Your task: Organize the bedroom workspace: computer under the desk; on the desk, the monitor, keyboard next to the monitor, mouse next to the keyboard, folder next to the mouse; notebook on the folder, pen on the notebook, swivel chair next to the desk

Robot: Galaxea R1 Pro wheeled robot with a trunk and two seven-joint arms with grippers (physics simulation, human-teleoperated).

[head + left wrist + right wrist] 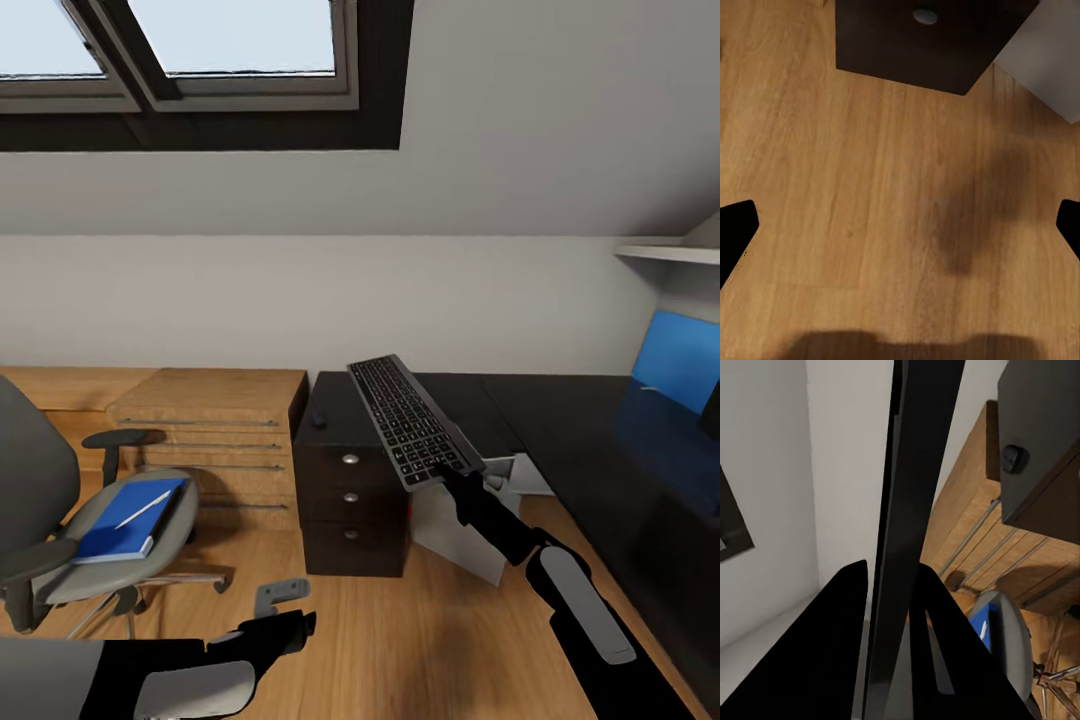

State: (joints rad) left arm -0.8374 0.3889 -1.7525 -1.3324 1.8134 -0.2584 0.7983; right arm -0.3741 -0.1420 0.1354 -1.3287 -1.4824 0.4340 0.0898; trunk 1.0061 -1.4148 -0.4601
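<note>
The right gripper (447, 478) is clamping the keyboard (410, 417), tilted above the drawers (350, 480). The left gripper (283, 606) is hanging spread apart near the floor (870, 195).

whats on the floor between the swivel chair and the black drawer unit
In the head view, a light wooden drawer chest stands between the swivel chair and the black drawer unit.
</note>
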